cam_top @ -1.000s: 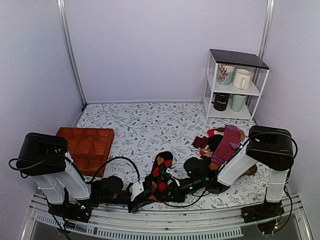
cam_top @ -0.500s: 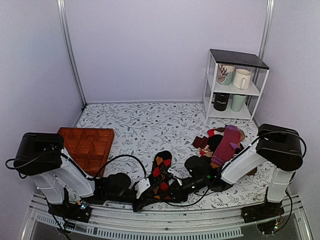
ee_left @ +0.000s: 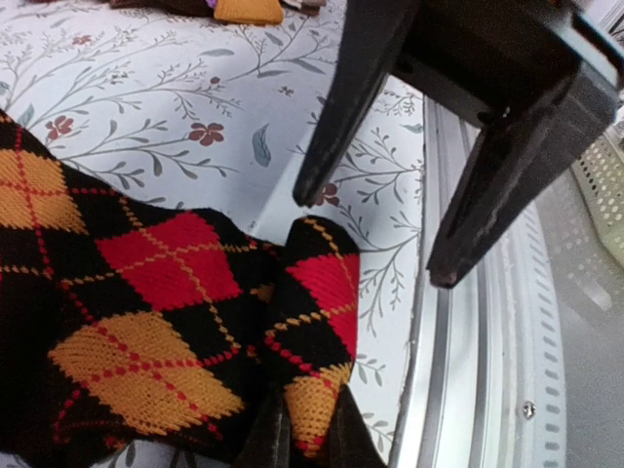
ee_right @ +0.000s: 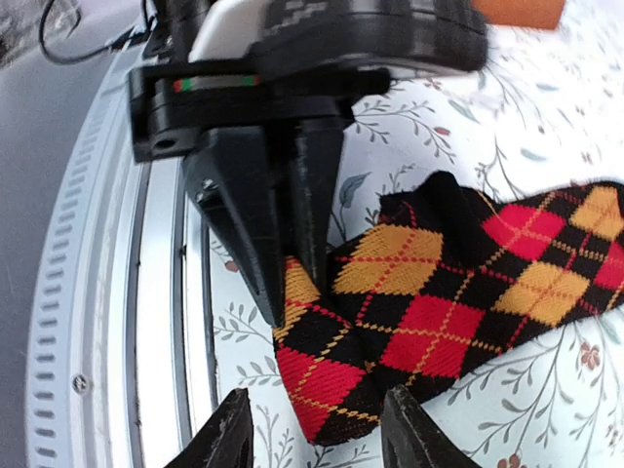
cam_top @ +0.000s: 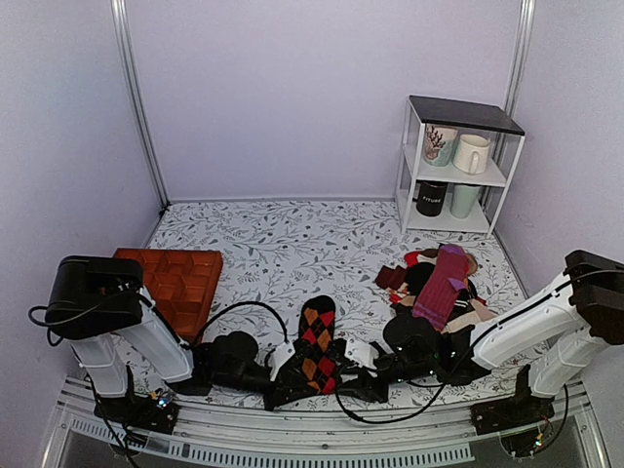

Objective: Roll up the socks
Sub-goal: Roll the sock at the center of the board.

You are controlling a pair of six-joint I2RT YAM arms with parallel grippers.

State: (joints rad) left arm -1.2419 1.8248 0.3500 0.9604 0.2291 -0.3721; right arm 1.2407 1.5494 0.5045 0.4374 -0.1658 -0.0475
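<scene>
The pair of long black knit socks with red and orange argyle diamonds [cam_top: 317, 343] lies at the middle of the floral-print table's [cam_top: 292, 244] near edge. The left gripper [ee_left: 307, 436] is clamped tight on a fold at the socks' near end; the right gripper [ee_right: 317, 414] hangs over that same end with its jaws wide apart, gripping nothing. From above, that end shows between the grippers. The black mug [cam_top: 430, 198] in the white shelf rack [cam_top: 466, 113] carries white lettering too small to read.

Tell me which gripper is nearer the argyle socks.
Left gripper: its fingers pinch the socks at their near end. The right gripper hangs open just off that same end, not gripping.
</scene>
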